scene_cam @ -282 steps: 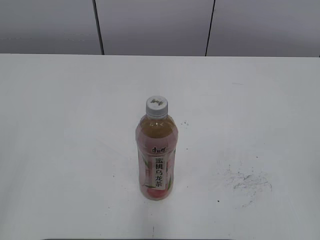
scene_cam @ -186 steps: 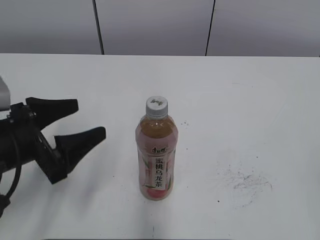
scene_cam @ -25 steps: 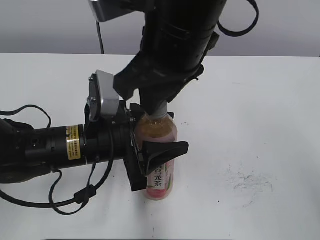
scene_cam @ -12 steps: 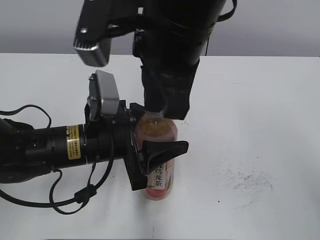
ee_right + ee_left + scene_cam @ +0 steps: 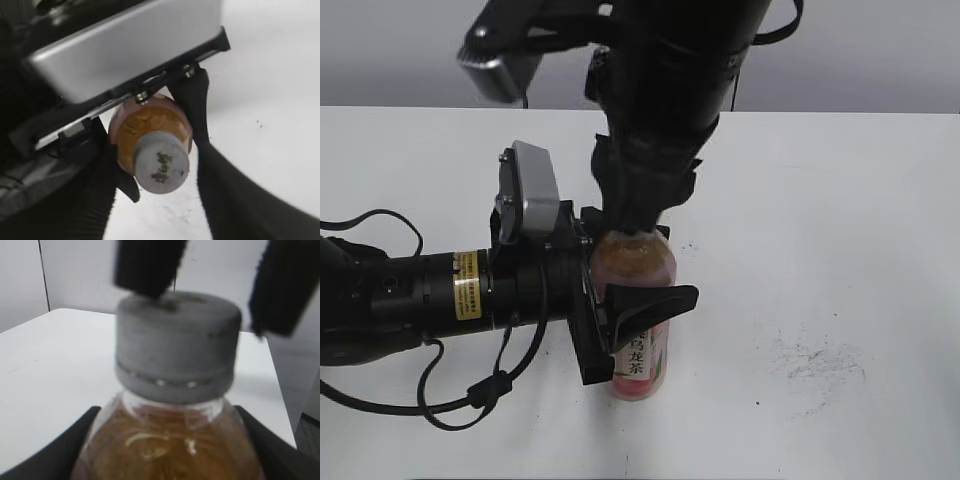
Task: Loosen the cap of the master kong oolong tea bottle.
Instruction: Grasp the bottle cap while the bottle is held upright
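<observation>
The master kong oolong tea bottle (image 5: 640, 268) stands upright on the white table (image 5: 840, 200). My left gripper (image 5: 638, 306) reaches in from the left and is shut on the bottle's body; its black fingers flank the amber shoulder (image 5: 165, 440) in the left wrist view. The light-grey cap (image 5: 161, 166) with its dark logo is on the neck and also shows in the left wrist view (image 5: 175, 345). In the exterior view the right arm hides it. My right gripper (image 5: 157, 189) hangs over the cap, open, with a finger on each side and gaps showing.
Dark scuff marks (image 5: 815, 362) lie on the table to the right of the bottle. The left arm's body and cable (image 5: 390, 290) lie across the left of the table. A grey panelled wall (image 5: 880, 50) is behind.
The right wrist has turned above the cap, and its camera housing has swung to the upper left. The bottle has not moved, but the left gripper has come in and down to it.
</observation>
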Action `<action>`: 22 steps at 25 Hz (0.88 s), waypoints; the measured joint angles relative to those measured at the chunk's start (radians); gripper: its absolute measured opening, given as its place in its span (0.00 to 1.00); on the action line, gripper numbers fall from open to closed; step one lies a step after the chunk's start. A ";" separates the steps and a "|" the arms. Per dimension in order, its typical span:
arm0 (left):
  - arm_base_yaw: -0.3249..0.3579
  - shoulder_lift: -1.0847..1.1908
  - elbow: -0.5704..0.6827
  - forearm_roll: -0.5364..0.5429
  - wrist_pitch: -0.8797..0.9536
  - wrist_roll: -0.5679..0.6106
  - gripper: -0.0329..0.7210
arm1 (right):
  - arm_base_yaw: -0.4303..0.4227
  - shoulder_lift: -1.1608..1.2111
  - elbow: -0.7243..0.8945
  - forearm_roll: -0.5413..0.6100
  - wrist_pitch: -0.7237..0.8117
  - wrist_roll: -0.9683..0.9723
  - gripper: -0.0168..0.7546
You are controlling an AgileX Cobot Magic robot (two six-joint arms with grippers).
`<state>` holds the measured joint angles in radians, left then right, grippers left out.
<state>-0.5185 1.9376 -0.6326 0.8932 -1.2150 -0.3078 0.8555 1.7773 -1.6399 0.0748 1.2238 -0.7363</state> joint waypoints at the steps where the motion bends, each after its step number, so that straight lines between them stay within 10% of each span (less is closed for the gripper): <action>1: 0.000 0.000 -0.001 0.005 -0.001 0.000 0.64 | 0.000 0.000 -0.003 -0.004 0.000 0.089 0.50; 5: 0.000 0.000 -0.001 0.009 -0.001 0.001 0.64 | 0.000 0.000 -0.006 -0.022 0.000 0.428 0.78; 22: 0.000 0.000 -0.001 0.011 -0.002 0.001 0.64 | 0.000 0.007 0.010 -0.021 0.000 0.715 0.65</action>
<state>-0.5185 1.9376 -0.6334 0.9037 -1.2169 -0.3066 0.8555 1.7843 -1.6302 0.0536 1.2238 -0.0210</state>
